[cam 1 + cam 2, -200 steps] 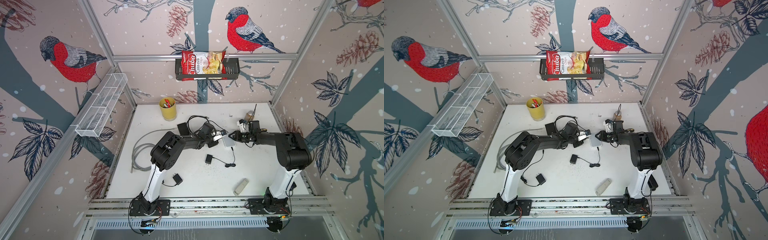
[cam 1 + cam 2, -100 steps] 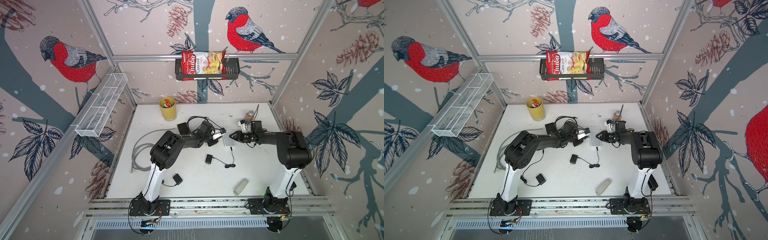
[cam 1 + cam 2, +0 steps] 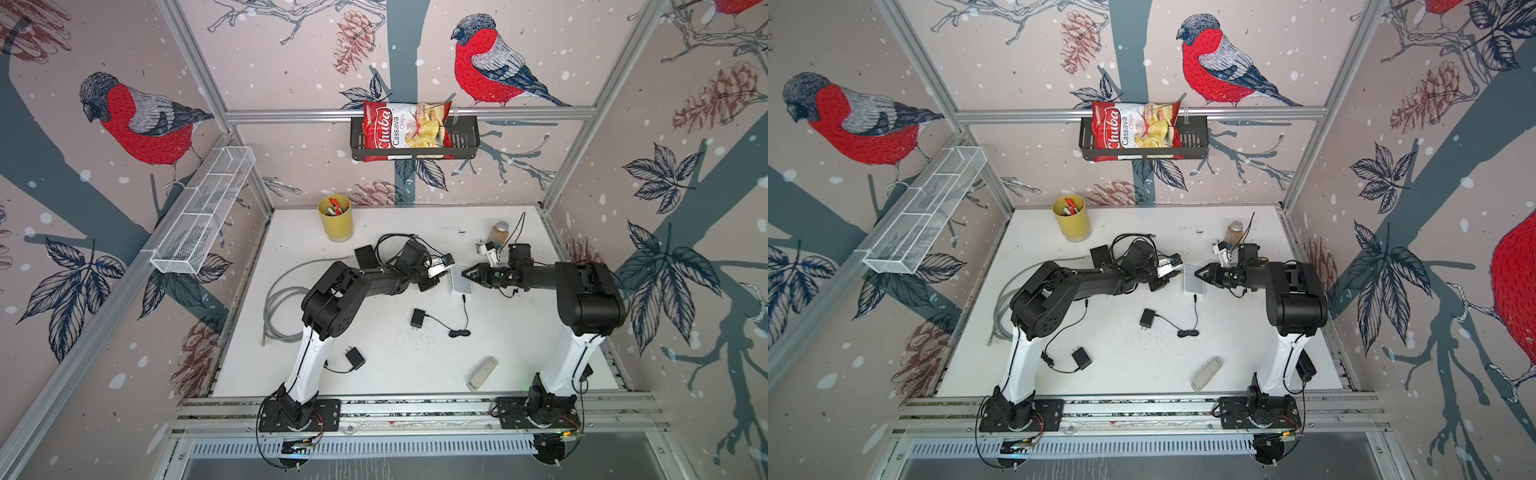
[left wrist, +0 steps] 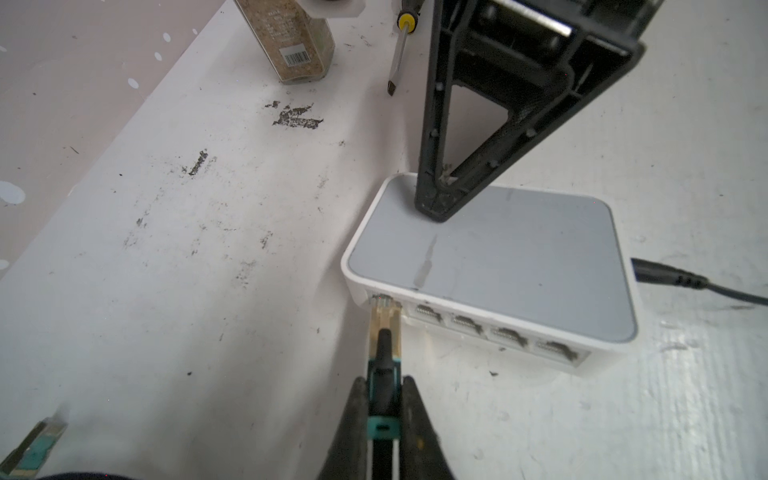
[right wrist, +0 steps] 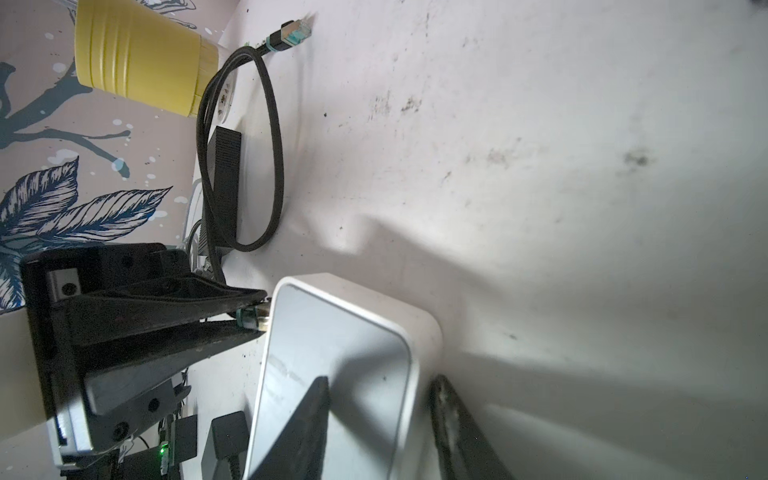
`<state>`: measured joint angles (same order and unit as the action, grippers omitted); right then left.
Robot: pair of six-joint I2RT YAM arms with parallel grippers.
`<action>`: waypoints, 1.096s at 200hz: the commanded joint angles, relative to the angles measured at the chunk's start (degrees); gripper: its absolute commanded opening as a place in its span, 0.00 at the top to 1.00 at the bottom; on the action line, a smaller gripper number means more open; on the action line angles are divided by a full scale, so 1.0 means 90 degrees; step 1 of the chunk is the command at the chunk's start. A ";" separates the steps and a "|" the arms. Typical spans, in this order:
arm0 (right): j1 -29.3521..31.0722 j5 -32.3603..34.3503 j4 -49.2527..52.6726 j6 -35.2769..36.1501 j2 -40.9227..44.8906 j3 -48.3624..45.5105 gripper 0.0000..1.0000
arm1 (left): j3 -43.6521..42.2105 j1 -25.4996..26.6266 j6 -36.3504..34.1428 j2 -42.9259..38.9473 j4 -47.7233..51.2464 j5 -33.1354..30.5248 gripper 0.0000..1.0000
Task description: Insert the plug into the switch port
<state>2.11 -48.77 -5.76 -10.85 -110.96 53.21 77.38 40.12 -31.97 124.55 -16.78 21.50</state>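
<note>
The left gripper [image 4: 384, 386] is clamping its black fingers on the teal boot of the clear plastic plug [image 4: 387, 324]. The plug's tip is sitting at the mouth of the far end port of the switch [image 4: 498, 257]; how deep it is seated cannot be told. The switch, a flat, round-cornered box with a glossy white shell and matte grey top, is lying mid-table between the two arms.

The right gripper [image 5: 380, 380] is holding its fingers apart, one tip on the grey top, the other standing off past the white side wall. A black power cord [image 4: 681, 279] is trailing from the switch's near end. A square clear jar [image 4: 291, 45] of sandy grains is standing beyond it.

The white table [image 3: 374, 365] is showing dark scuffs, and bird-print wallpaper [image 3: 490, 66] is lining the aluminium-railed [image 3: 291, 115] walls.
</note>
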 commanded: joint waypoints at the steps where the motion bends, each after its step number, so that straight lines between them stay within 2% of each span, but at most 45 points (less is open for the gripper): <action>1: 0.0006 0.0509 0.0572 0.0121 -0.0072 -0.0013 0.57 | 0.0149 0.0139 -0.0115 0.0011 -0.0236 0.0567 1.00; 49: -0.0025 0.0264 0.0472 0.0271 0.0094 -0.0113 0.54 | 0.0097 0.0191 -0.0153 0.0031 -0.0334 0.0632 1.00; 73: -0.0036 0.0064 0.0464 0.0389 0.0111 -0.0105 0.55 | 0.0330 0.0172 -0.0257 0.0127 -0.0040 0.0592 1.00; 143: -0.0020 -0.0487 0.0522 0.0823 0.0223 -0.0012 0.54 | 0.0335 0.0179 -0.0454 0.0088 0.0212 0.1107 1.00; 219: 0.0163 -0.0652 0.0689 0.1068 0.0237 0.0018 0.55 | 0.0482 0.0212 -0.0329 0.0204 0.0239 0.0639 1.00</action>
<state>2.04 -48.31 -1.61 -2.81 -109.19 53.56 80.95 41.06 -34.37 126.17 -10.00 23.46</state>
